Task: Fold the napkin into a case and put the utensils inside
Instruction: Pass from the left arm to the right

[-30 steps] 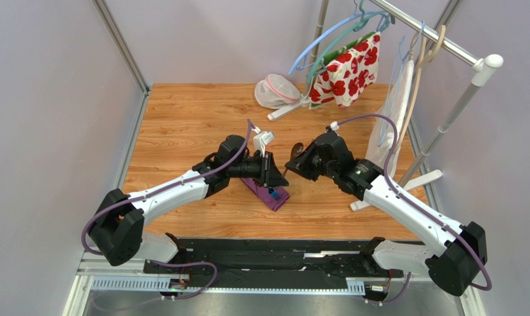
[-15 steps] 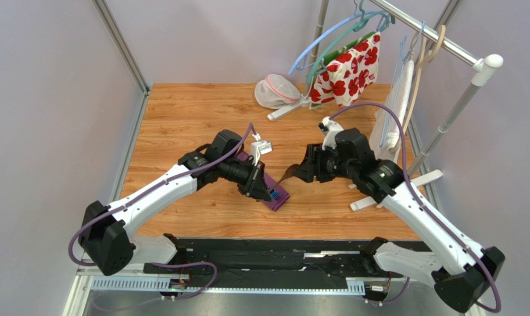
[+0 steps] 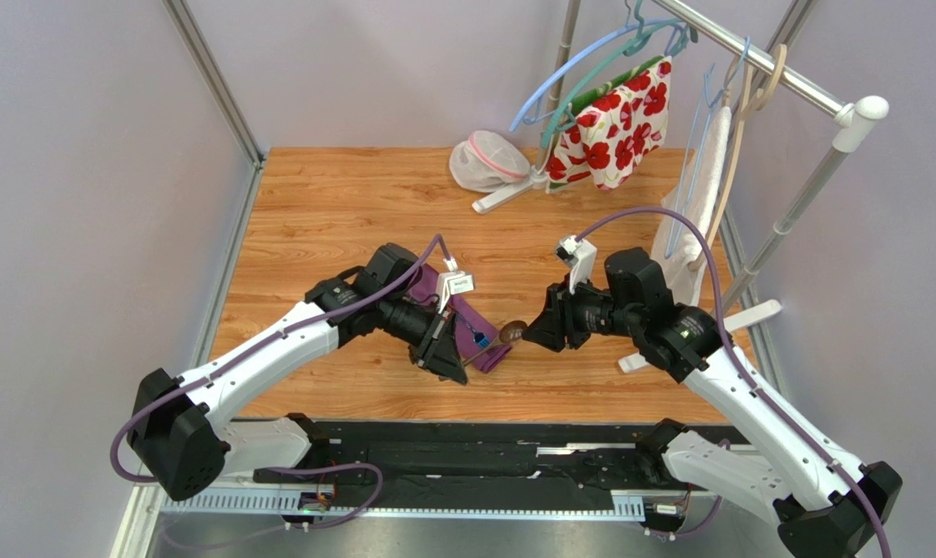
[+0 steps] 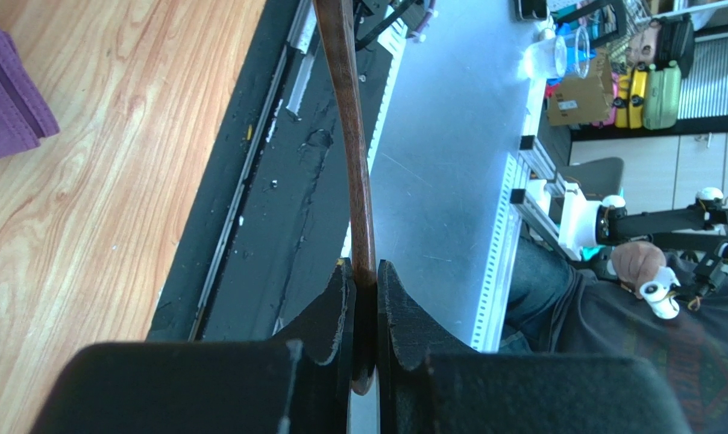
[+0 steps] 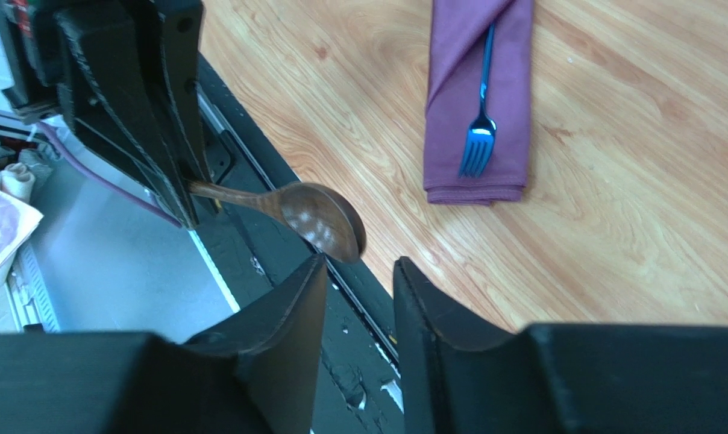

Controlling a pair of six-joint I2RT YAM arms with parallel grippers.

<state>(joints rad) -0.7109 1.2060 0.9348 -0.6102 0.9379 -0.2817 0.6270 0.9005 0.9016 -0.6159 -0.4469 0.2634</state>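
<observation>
The napkin (image 3: pixel 475 329) lies as a narrow folded plum case (image 5: pixel 514 86) on the wooden table, and a blue fork (image 5: pixel 477 142) rests on top of it. My left gripper (image 4: pixel 365 271) is shut on the handle of a dark brown spoon (image 4: pixel 352 136). The spoon's oval bowl (image 5: pixel 325 220) sticks out in the air toward my right gripper (image 5: pixel 359 268). That gripper is open, its fingertips just short of the bowl and apart from it. From above, the spoon (image 3: pixel 511 333) hangs between both grippers, beside the case's near end.
A clothes rack stands at the back right with a floral cloth (image 3: pixel 610 121) and hangers on it. A white mesh pouch (image 3: pixel 482 161) lies at the table's far edge. The rack's white foot (image 3: pixel 754 315) sits right of my right arm. A black rail (image 3: pixel 473 446) runs along the near edge.
The spoon has passed from my right gripper to my left, which closed on its handle. My right gripper opened and let go. Both grippers moved nearer the front edge.
</observation>
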